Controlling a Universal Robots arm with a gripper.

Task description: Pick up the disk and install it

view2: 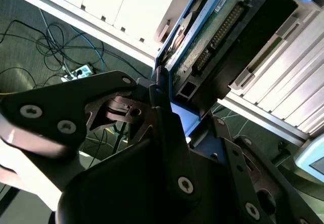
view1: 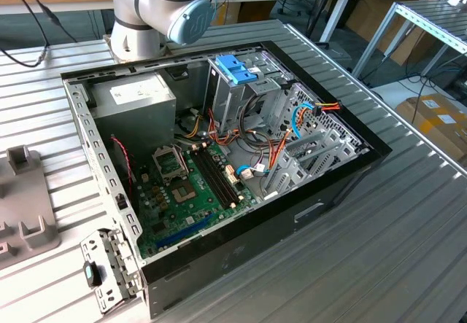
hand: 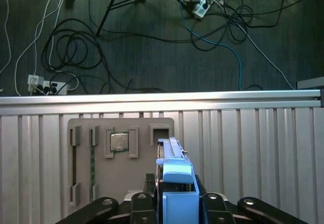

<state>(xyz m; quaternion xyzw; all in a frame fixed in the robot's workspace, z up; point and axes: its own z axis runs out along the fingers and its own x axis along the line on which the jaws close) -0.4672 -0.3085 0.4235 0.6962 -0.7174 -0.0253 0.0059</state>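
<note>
The disk (view2: 217, 37) is a dark drive in a bright blue carrier, its green circuit side and connector facing the second wrist view. My gripper (view2: 187, 123) is shut on it, with black fingers (view2: 159, 118) pressing the blue carrier from both sides. In the first wrist view the disk (hand: 174, 176) stands on edge between the gripper (hand: 174, 206) fingers, over the grey fixture tray (hand: 121, 181). It does not touch the tray. The open computer case (view1: 343, 170) lies on the table in the exterior view, with its metal drive cage (view1: 237, 93) upright inside.
The tray holds a processor chip (hand: 120, 141) and a memory stick (hand: 92, 158); the tray (view1: 22, 213) sits at the exterior view's left. A blue clip (view1: 237, 68) tops the cage. The motherboard (view1: 186, 188) and loose cables fill the case. Beyond the table edge (hand: 162, 100), cables lie on the floor.
</note>
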